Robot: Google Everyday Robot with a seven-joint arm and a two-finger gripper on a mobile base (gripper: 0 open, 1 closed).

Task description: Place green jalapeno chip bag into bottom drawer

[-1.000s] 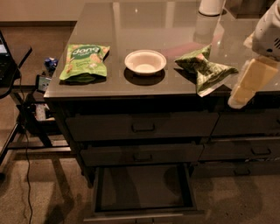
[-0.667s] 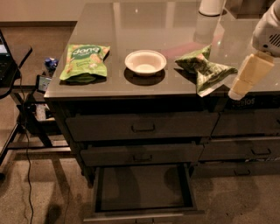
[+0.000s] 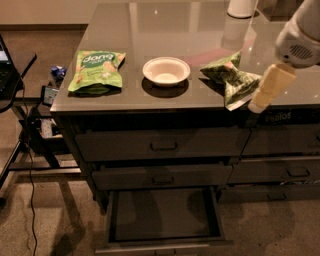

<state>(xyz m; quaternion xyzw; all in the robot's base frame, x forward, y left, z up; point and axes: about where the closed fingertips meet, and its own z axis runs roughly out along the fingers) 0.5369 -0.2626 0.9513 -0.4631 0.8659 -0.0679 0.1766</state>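
The green jalapeno chip bag (image 3: 229, 77), crumpled dark green with a pale end, lies on the glossy countertop (image 3: 165, 30) near its front right edge. My gripper (image 3: 262, 100), a cream piece under the white wrist (image 3: 299, 46), hangs just right of the bag's pale end, at the counter's front edge, with its tip pointing down and left. It holds nothing that I can see. The bottom drawer (image 3: 162, 216) is pulled open below the left bank of drawers, and its dark interior shows nothing inside.
A white bowl (image 3: 166, 71) sits mid-counter, left of the bag. A flat light-green "dang" pouch (image 3: 96, 71) lies at the left. A white cylinder (image 3: 242, 7) stands at the back. Two shut drawers with bar handles (image 3: 163, 146) sit above the open one. A stand and cables (image 3: 25, 145) are at the left.
My gripper has moved left and slightly down, closer to the chip bag's pale end. The bag, the bowl and the drawer have not moved.
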